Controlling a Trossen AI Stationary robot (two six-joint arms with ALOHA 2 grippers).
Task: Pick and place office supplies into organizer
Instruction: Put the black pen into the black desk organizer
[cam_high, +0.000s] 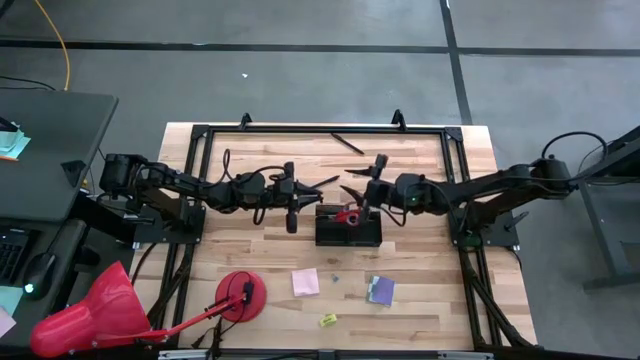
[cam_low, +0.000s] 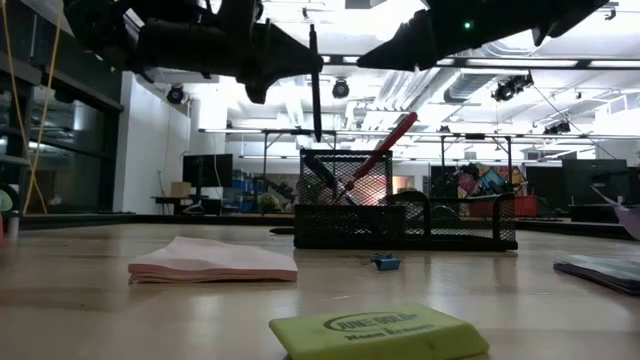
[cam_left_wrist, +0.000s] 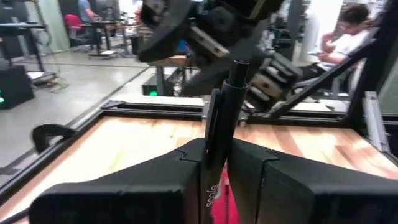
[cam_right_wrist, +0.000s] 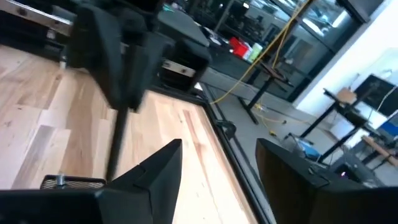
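My left gripper (cam_high: 292, 203) is shut on a thin dark pen (cam_low: 314, 85) that stands upright in the air by the left end of the black mesh organizer (cam_high: 348, 228), its lower tip just above the tall cup (cam_low: 330, 190). Red-handled scissors (cam_low: 385, 148) lean in that cup. My right gripper (cam_high: 373, 192) hovers open over the organizer's far side. On the table lie a pink sticky pad (cam_high: 305, 282), a purple pad (cam_high: 380, 290), a yellow eraser (cam_low: 380, 335), and a loose dark pen (cam_high: 348, 143) near the far edge. My left gripper pinches the pen's shaft (cam_left_wrist: 216, 158) between its two fingers, which come level from the table's left and lie across it. The pen is upright and lifted clear, and its longer part (cam_left_wrist: 235, 81) sticks out past the fingers.
A small blue piece (cam_low: 385, 263) lies in front of the organizer. A red cone lamp (cam_high: 85, 315) and its red disc base (cam_high: 240, 297) sit at the near left. Black frame rails (cam_high: 320, 130) border the table. A grey desk (cam_high: 45, 150) stands to the left.
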